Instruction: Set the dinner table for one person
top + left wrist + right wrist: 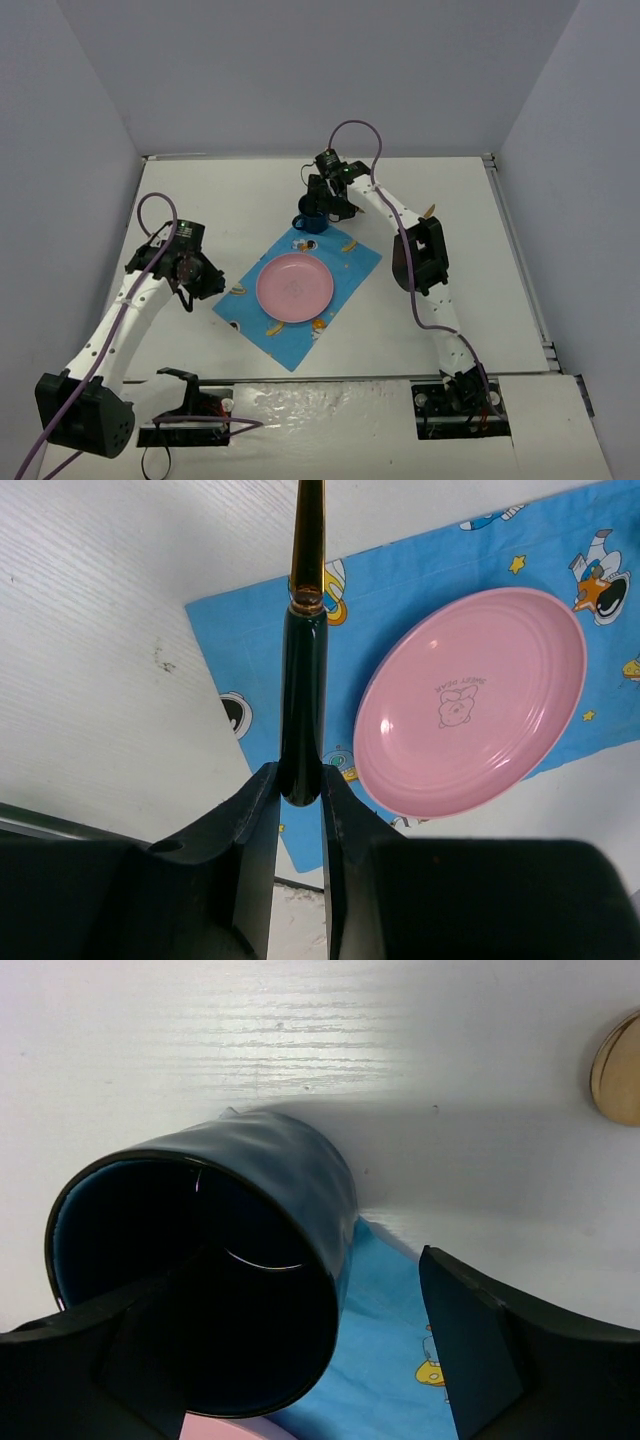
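A pink plate (294, 288) lies in the middle of a blue patterned mat (296, 345) on the white dinner table (480, 260). My left gripper (192, 275) hovers left of the mat, shut on a utensil with a dark green handle (302, 700) and an amber shaft; its head is out of view. The plate (470, 700) and mat (400, 580) lie to its right. A dark blue cup (310, 222) stands at the mat's far corner. My right gripper (318, 208) is open astride the cup's wall, its left finger inside the cup (200, 1290); its right finger (480, 1350) is clear of the cup wall.
A small tan wooden item (430, 211) lies on the table right of the right arm; its round edge shows in the right wrist view (620, 1070). Grey walls enclose the table on the left, far and right sides.
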